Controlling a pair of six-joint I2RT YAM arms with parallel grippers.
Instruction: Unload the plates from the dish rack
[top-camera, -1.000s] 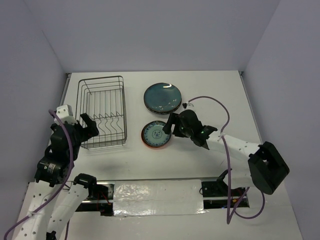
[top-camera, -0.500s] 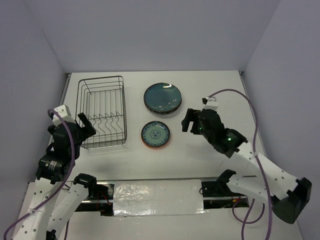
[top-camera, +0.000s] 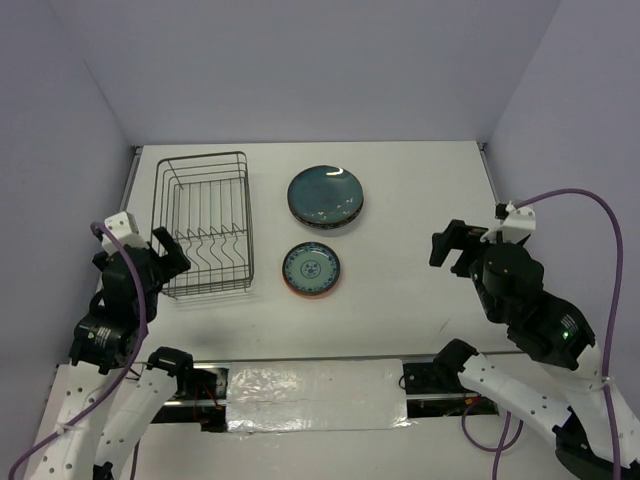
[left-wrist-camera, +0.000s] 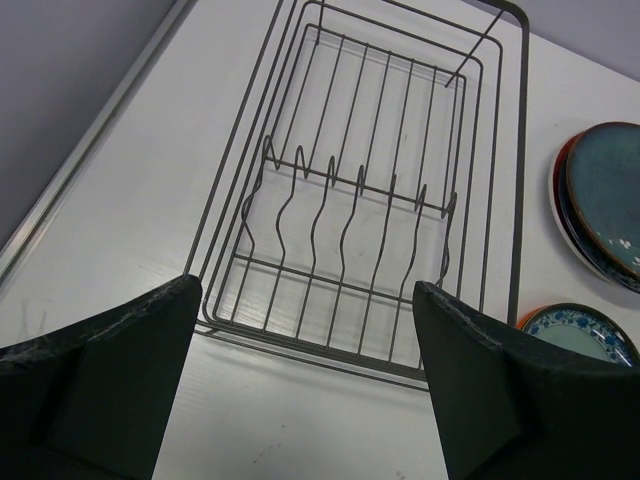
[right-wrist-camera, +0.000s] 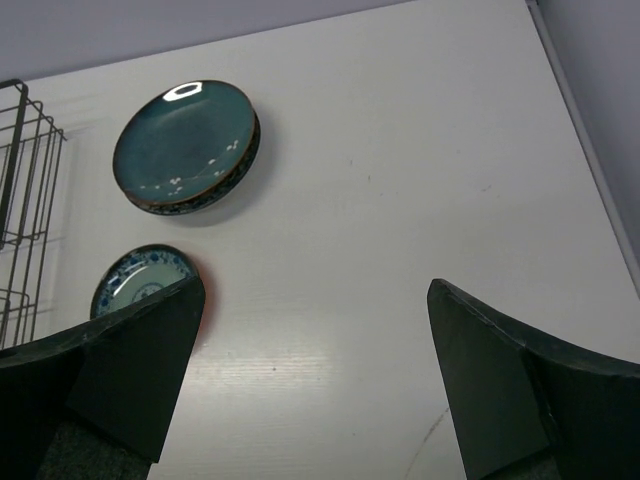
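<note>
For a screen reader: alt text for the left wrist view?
An empty silver-grey wire dish rack lies on the white table beyond the open left gripper. At right, partly cut off, are a large dark teal plate and a small blue-patterned plate.

two arms of white shell links (top-camera: 520, 395) joined by round black motor housings (top-camera: 530, 300). thin purple right cable (top-camera: 600, 215) arching off the right arm, matching purple left cable (top-camera: 140, 300) along the left arm. small white block (top-camera: 115, 224) atop each wrist. left hand (top-camera: 170, 247) and right hand (top-camera: 452, 243) black, with broad wedge-shaped fingers (left-wrist-camera: 100, 390), dull and faintly speckled.
</note>
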